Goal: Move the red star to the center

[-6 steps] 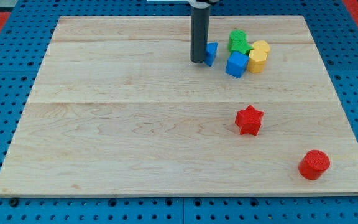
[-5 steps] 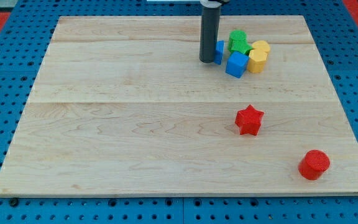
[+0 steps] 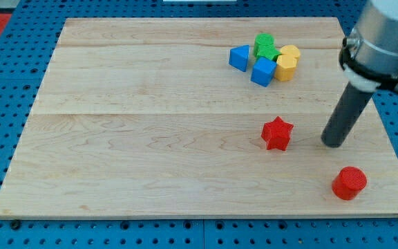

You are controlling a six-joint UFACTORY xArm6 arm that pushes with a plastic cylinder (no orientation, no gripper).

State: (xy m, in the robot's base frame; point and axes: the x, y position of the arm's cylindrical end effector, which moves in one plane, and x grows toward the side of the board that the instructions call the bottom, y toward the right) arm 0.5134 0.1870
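The red star [image 3: 277, 133] lies on the wooden board [image 3: 150, 138], right of the board's middle and a little toward the view's bottom. My tip [image 3: 333, 143] is down on the board to the star's right, a clear gap apart from it. The rod slants up to the view's right into the arm's grey body [image 3: 385, 38].
A red cylinder [image 3: 349, 182] sits near the board's bottom right corner, below my tip. Near the top stands a cluster: a small blue block [image 3: 239, 57], a blue cube [image 3: 262, 71], two green blocks [image 3: 265, 46] and two yellow blocks [image 3: 288, 62].
My tip has left the small blue block at the top cluster and moved down and to the right, to the right of the red star. The small blue block has moved a little to the right; no other block has moved.
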